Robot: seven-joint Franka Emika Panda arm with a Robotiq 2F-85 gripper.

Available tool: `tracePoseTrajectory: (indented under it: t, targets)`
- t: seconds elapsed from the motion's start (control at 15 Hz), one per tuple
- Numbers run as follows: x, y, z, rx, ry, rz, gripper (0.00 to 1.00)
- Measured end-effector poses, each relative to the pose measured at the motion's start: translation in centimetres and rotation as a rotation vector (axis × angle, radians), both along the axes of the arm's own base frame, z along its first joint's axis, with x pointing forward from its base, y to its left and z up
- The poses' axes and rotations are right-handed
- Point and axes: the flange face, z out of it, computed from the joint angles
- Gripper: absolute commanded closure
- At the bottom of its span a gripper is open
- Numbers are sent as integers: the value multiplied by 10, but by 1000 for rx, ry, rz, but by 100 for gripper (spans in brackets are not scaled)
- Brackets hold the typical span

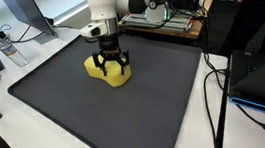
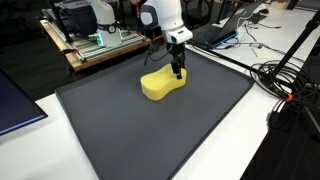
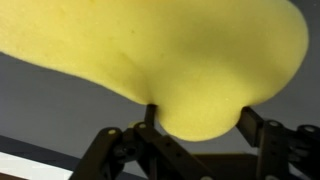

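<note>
The white bench [image 1: 20, 147] carries a wide dark grey mat [image 1: 97, 118] covering most of its top — a single yellow foam piece [image 1: 121, 78] lies on the mat toward its far side — while a clear bottle [image 1: 7, 48] and black cables [image 1: 215, 95] sit on bare bench beside the mat.

One yellow foam block [image 1: 116, 81] lies on one dark mat [image 1: 97, 113]. In an exterior view, one clear bottle [image 1: 7, 50] stands at the mat's ten o'clock. At its three o'clock lie perhaps three black cables [image 2: 272, 72], too tangled to count surely.
</note>
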Motion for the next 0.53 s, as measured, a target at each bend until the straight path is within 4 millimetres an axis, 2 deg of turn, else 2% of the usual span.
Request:
tracePoseTrajectory:
  t: [0.53]
  targets:
    - [-10, 4, 21, -15, -22, 3, 0]
